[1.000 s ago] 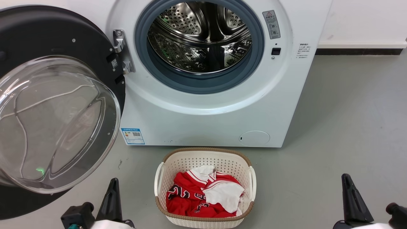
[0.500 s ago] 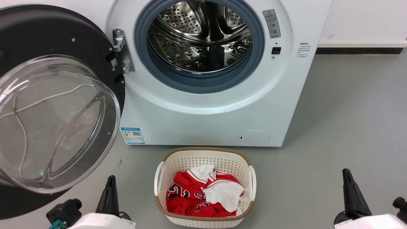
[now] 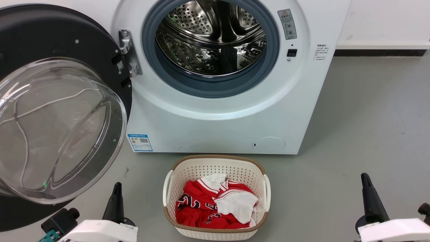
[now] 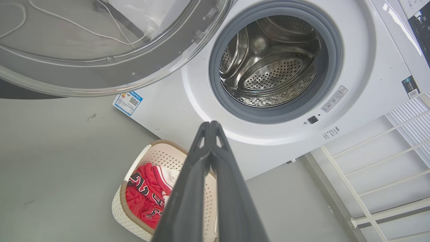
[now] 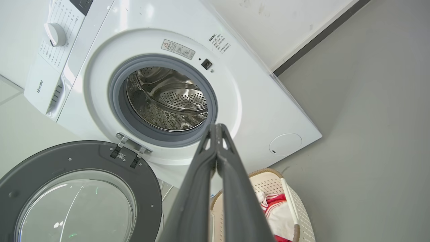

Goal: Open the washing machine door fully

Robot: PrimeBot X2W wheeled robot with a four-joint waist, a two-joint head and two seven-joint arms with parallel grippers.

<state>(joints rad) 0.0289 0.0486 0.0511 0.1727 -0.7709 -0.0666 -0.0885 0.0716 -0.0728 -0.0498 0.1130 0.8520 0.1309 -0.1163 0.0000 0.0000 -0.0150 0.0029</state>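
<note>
The washing machine (image 3: 218, 124) (image 4: 369, 57) (image 5: 255, 101) is a white front-loader with its steel drum mouth exposed. Its door (image 3: 63, 43) (image 4: 100, 67) (image 5: 87, 158), black-rimmed with a bulging clear glass bowl, is swung far out to the left on its hinge. My left gripper (image 3: 117, 188) (image 4: 209, 125) hangs low at the bottom left, below the door, fingers pressed together and holding nothing. My right gripper (image 3: 365, 179) (image 5: 217, 127) sits low at the bottom right, well clear of the machine, also shut and empty.
A white laundry basket (image 3: 216, 163) (image 4: 141, 161) (image 5: 289, 191) with red and white clothes stands on the grey floor just before the machine, between my arms. A white wall with a dark skirting (image 3: 379, 53) runs to the right. A white rack (image 4: 386, 168) stands beside the machine.
Both arms have slid a little further up into the head view, with more white forearm showing. The door and basket have stayed put.
</note>
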